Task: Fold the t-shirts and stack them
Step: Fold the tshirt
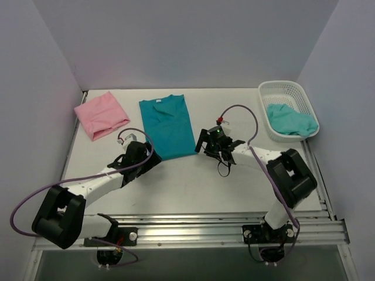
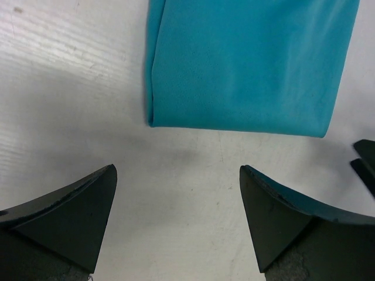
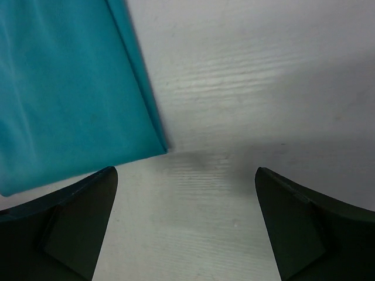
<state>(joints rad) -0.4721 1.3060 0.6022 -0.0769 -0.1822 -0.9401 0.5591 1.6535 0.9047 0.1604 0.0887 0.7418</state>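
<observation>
Both my left fingers point(image 2: 70, 222) and right fingers point(image 3: 299, 222) gape wide, holding nothing, above the bench point(image 1: 193, 184). The teal t-shirt point(image 1: 167, 126) lies flat just ahead.

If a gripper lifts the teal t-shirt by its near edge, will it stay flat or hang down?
Probably it hangs limp: the teal t-shirt is thin cloth, folded flat on the table. The folded layers may slide apart, as nothing pins them.
</observation>
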